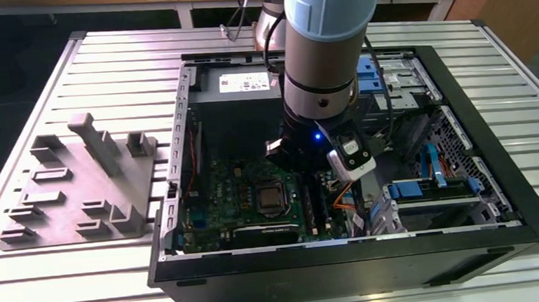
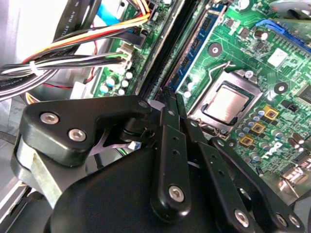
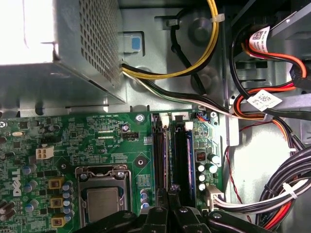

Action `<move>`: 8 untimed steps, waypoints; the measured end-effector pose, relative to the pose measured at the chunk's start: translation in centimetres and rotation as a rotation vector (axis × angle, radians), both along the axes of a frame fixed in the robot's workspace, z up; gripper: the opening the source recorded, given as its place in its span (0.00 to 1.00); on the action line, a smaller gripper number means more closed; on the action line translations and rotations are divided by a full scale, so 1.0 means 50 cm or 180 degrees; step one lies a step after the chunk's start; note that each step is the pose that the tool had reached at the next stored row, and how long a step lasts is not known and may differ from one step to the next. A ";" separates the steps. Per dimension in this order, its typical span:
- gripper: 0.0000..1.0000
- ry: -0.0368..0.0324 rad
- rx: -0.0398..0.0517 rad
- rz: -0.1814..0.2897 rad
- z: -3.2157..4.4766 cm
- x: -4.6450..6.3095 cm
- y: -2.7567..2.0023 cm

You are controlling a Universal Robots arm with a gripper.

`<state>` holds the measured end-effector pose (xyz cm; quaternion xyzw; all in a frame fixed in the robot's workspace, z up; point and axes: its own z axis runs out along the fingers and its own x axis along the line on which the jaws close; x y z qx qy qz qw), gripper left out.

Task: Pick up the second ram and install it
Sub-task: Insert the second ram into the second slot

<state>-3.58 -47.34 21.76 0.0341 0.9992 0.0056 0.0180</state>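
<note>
Slatted metal table (image 1: 105, 63) is carrying the whole setup. An open pc case (image 1: 352, 265) is lying on its side, and a grey tray (image 1: 75, 184) is sitting just beside it toward the exterior view's left. From out there the arm (image 1: 324, 42) is hanging straight down into the case, and its own wrist is blocking the spot that matters. So you're mostly getting the green board (image 1: 225, 189), the cpu socket (image 1: 270, 196) and some blue drive brackets (image 1: 420, 187) toward the exterior view's right.

Both wrist views are getting in close. The claw (image 2: 173, 94) (image 3: 168, 194) is sitting pulled in shut, with its fingers (image 2: 167, 145) close to the second ram (image 3: 166, 155) (image 2: 197, 41), but it isn't pinching the stick. The stick is standing on edge in one of the long black slots near the socket, close to the fingertips. Can't tell whether it's pushed all the way home.

First wrist view is also picking up another stick (image 3: 191, 155) with one black slot between the two, the power supply box (image 3: 48, 48) past the board's edge, and a yellow wire (image 3: 194, 68) looping over the case wall. Second wrist view is looking the other way along the slots and catching a fat bundle of cables (image 2: 63, 58) crowding up to the board's edge. The claw's black linkage is covering the near part of the slots.
</note>
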 end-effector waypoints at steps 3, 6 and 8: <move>0.12 0.0001 0.0011 0.0000 -0.001 0.000 -0.0002; 0.12 0.0000 0.0018 0.0000 -0.001 0.000 -0.0001; 0.12 0.0000 0.0021 0.0000 -0.002 0.000 -0.0001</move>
